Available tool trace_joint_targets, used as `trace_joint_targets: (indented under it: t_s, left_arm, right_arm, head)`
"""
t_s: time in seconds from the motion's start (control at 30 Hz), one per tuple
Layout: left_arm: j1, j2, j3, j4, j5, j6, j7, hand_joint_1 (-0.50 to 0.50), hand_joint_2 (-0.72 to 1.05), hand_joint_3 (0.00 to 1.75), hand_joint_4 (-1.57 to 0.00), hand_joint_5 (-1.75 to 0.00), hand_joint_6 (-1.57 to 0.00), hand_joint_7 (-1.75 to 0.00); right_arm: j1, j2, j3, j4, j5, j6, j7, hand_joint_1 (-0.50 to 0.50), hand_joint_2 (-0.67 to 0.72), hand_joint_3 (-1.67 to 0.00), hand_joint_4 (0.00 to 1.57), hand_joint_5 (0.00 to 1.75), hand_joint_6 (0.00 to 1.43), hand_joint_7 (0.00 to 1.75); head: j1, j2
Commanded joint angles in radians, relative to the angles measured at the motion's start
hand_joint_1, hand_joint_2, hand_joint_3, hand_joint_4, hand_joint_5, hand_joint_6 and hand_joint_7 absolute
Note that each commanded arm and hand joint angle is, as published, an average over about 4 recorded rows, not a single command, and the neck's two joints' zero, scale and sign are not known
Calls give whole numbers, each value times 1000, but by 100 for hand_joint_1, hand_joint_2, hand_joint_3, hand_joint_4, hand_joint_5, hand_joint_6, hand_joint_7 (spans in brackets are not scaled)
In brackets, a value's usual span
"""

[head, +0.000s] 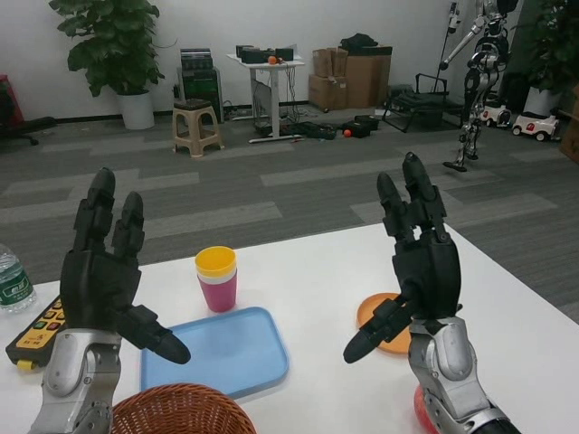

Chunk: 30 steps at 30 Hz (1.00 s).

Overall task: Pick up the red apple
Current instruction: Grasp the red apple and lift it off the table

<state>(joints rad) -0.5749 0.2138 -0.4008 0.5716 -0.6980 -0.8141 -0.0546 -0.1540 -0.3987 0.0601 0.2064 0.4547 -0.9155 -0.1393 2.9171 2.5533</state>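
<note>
Only a red sliver of the red apple point(420, 411) shows at the bottom edge, on the table just left of my right forearm, which hides most of it. My right hand point(418, 262) is raised above the table, fingers spread and pointing up, holding nothing. It hovers over the orange plate point(369, 311), well above the apple. On the left side my left hand point(104, 276) is raised the same way, fingers apart and empty.
A yellow cup stacked in a pink cup point(217, 277) stands mid-table behind a blue tray point(226, 354). A wicker basket point(176, 411) sits at the front edge. A water bottle point(11, 282) and a yellow-and-black remote point(34, 333) lie far left. The white table point(308, 271) ends towards grey carpet.
</note>
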Motion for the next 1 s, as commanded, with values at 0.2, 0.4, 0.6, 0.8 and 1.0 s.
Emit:
trace_joint_targets:
  t_s: [0.2,0.4,0.6,0.8,1.0]
  left_arm:
    - [6,7,6,-5,0,4,4,-50,-55,9,0,0,0,-14]
    - [6,7,7,-2,0,4,3,-50,-55,9,0,0,0,-14]
    - [6,7,10,1,0,4,4,-50,-55,9,0,0,0,-14]
    - [5,6,13,6,0,4,4,-50,-55,4,0,0,0,-14]
    - [-5,8,9,26,-9,4,4,-50,-55,7,0,0,0,-14]
  right_arm:
    - [3,-5,-11,8,1,-9,-3,-25,72,0,0,0,0,0]
    - [3,-5,-14,8,1,-9,-2,-27,72,0,0,0,0,0]
    - [4,-10,-18,8,1,-8,1,-33,72,0,0,0,0,0]
    - [44,-47,-50,-61,0,36,15,-35,65,0,0,0,0,0]
    - [206,-156,-190,-285,1,169,55,-42,44,0,0,0,0,7]
  head:
    - [3,-11]
    - [3,-34]
    - [-22,-97]
    - [-69,-170]
    - [-90,-258]
